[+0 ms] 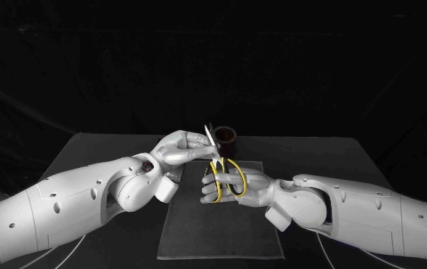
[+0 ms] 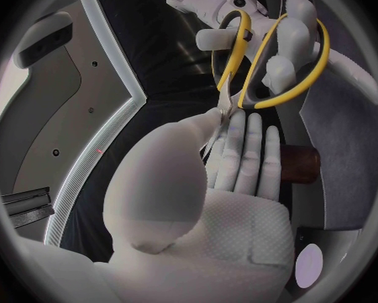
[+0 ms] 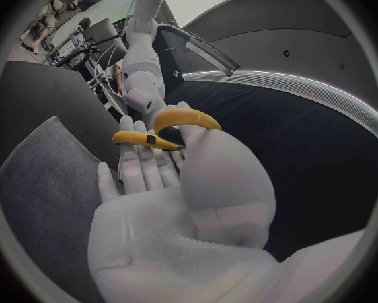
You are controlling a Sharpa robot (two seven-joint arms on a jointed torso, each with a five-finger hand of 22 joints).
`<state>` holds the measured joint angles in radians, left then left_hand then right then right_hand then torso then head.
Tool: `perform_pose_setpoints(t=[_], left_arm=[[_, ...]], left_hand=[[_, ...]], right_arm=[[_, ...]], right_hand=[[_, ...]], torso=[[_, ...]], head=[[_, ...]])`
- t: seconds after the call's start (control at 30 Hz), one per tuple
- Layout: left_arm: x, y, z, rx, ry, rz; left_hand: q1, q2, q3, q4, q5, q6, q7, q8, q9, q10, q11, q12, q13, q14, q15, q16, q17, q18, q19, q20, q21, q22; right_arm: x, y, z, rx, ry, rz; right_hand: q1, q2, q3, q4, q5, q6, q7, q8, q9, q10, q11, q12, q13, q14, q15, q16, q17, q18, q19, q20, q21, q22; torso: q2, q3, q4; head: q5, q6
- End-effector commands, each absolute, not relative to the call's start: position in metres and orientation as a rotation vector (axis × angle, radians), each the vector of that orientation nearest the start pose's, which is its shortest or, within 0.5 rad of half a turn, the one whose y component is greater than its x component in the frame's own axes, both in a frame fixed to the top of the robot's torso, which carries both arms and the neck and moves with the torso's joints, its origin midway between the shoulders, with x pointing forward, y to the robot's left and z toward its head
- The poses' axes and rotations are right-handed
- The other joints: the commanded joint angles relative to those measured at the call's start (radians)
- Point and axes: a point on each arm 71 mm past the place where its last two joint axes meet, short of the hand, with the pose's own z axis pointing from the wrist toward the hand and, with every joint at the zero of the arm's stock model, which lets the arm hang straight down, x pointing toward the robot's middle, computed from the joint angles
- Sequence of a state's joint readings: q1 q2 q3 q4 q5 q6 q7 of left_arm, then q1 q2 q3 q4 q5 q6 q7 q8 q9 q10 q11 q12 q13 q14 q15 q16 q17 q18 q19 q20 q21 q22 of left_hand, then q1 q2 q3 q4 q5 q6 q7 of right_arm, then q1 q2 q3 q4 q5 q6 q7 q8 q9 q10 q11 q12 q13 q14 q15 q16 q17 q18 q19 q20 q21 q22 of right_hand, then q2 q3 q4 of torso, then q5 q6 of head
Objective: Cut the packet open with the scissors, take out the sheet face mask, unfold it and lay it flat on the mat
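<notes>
The scissors have yellow loop handles and stand upright above the grey mat, blades pointing up and away. My left hand pinches the blades near the pivot between thumb and fingers. My right hand holds the handles from below, with fingers through the loops. In the left wrist view my left hand meets the blade at its fingertips, under the yellow handles and the right hand. The right wrist view shows my right hand with the yellow handles over its fingers.
A dark brown cylindrical cup stands just behind the scissors at the far end of the mat, and also shows as a cup beyond my left fingers. The mat lies lengthwise on the black table.
</notes>
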<state>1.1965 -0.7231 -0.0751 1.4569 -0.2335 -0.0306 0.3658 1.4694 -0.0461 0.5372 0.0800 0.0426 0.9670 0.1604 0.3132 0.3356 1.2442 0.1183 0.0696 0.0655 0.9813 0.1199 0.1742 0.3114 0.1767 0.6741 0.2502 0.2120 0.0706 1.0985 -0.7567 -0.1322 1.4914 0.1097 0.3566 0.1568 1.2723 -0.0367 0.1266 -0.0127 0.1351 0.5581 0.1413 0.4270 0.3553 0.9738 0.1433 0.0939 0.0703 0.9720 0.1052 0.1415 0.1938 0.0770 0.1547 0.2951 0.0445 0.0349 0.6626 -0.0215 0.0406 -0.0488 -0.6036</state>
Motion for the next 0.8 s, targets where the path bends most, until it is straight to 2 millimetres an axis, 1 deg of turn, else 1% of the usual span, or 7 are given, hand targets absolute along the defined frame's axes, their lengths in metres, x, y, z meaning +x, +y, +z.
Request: perform_pose_setpoints(t=[0.03,0.07,0.13,0.2,0.4,0.7,0.8], left_arm=[[0.4826,0.1436,-0.1931,-0.74,1.685,-1.742],[0.4826,0.1435,-0.1929,-0.737,1.683,-1.742],[0.4827,0.1433,-0.1927,-0.731,1.678,-1.741],[0.483,0.1433,-0.1926,-0.728,1.675,-1.739],[0.4837,0.1436,-0.1925,-0.725,1.667,-1.734],[0.4847,0.1426,-0.1919,-0.679,1.651,-1.71],[0.4854,0.1424,-0.1915,-0.641,1.64,-1.692]], left_hand=[[0.006,0.009,0.047,-0.042,0.005,0.014,0.0,0.043,0.002,0.006,0.0,-0.006,-0.002,0.007,0.002,0.002,0.001,0.009,-0.008,0.001,-0.006,-0.001],[0.006,0.009,0.047,-0.042,0.005,0.014,0.0,0.043,0.002,0.006,0.0,-0.006,-0.002,0.007,0.002,0.002,0.001,0.009,-0.008,0.001,-0.006,-0.001],[0.005,0.009,0.048,-0.043,0.005,0.014,-0.001,0.043,0.002,0.006,0.0,-0.006,-0.002,0.007,0.002,0.002,0.001,0.009,-0.009,0.0,-0.007,-0.001],[0.005,0.009,0.049,-0.044,0.005,0.014,-0.001,0.043,0.003,0.006,0.0,-0.006,-0.002,0.007,0.002,0.002,0.002,0.009,-0.01,0.0,-0.007,-0.001],[0.003,0.008,0.053,-0.046,0.005,0.014,-0.001,0.045,0.005,0.006,0.0,-0.006,-0.002,0.008,0.002,0.0,0.002,0.009,-0.018,0.001,-0.011,-0.002],[0.002,0.008,0.056,-0.048,0.005,0.013,-0.002,0.045,0.006,0.006,0.0,-0.006,-0.002,0.008,0.002,0.0,0.003,0.009,-0.024,0.001,-0.014,-0.003],[0.002,0.008,0.057,-0.049,0.005,0.013,-0.002,0.045,0.007,0.006,0.0,-0.006,-0.002,0.008,0.002,-0.001,0.003,0.009,-0.029,0.001,-0.016,-0.003]], right_arm=[[0.4247,-0.1318,-0.2548,1.198,2.064,2.141],[0.4254,-0.1317,-0.2547,1.204,2.052,2.137],[0.4279,-0.132,-0.2548,1.221,2.018,2.114],[0.4302,-0.1327,-0.255,1.232,1.991,2.089],[0.4332,-0.1334,-0.2554,1.232,1.955,2.029],[0.4315,-0.1305,-0.2548,1.209,1.965,2.01],[0.4309,-0.1294,-0.2538,1.204,1.969,2.028]], right_hand=[[0.03,0.015,0.02,-0.034,0.001,-0.164,0.088,0.07,0.014,0.074,0.02,0.03,0.0,0.097,0.016,0.031,0.014,0.071,0.025,0.003,0.009,0.005],[0.033,0.017,0.025,-0.04,0.0,-0.161,0.087,0.081,0.015,0.079,0.018,0.03,-0.001,0.1,0.014,0.031,0.015,0.061,0.028,0.003,0.011,0.005],[0.06,0.031,0.064,-0.072,0.006,-0.134,0.089,0.12,0.016,0.123,0.016,0.039,-0.002,0.136,0.021,0.042,0.021,0.108,0.057,0.001,0.021,0.011],[0.088,0.035,0.162,-0.121,0.004,-0.072,0.069,0.154,0.01,0.211,-0.006,0.054,-0.001,0.182,0.008,0.055,0.029,0.112,0.132,-0.006,0.052,0.027],[0.048,-0.027,0.408,-0.229,-0.016,0.046,0.045,0.156,-0.04,0.304,-0.035,0.117,0.03,0.264,-0.027,0.115,0.079,0.116,0.302,-0.031,0.121,0.059],[0.011,-0.033,0.472,-0.252,-0.019,0.006,0.059,0.172,-0.056,0.207,-0.027,0.288,0.103,0.166,-0.019,0.274,0.2,0.116,0.301,-0.028,0.112,0.048],[-0.012,-0.028,0.57,-0.239,-0.001,0.06,0.085,0.155,-0.077,0.215,-0.005,0.199,0.062,0.145,-0.005,0.187,0.154,0.115,0.155,-0.015,0.053,0.015]], torso=[[-0.001,0.0,0.0003],[0.0,0.0001,0.0006],[0.0,0.0002,0.0014],[0.0,-0.0003,0.0004],[0.0,-0.0005,0.0003],[-0.001,-0.0001,-0.0001],[-0.001,-0.0004,0.0]], head=[[-0.001,0.001],[-0.002,0.001],[-0.004,0.002],[-0.003,0.001],[-0.001,0.002],[-0.001,0.001],[-0.001,0.002]])
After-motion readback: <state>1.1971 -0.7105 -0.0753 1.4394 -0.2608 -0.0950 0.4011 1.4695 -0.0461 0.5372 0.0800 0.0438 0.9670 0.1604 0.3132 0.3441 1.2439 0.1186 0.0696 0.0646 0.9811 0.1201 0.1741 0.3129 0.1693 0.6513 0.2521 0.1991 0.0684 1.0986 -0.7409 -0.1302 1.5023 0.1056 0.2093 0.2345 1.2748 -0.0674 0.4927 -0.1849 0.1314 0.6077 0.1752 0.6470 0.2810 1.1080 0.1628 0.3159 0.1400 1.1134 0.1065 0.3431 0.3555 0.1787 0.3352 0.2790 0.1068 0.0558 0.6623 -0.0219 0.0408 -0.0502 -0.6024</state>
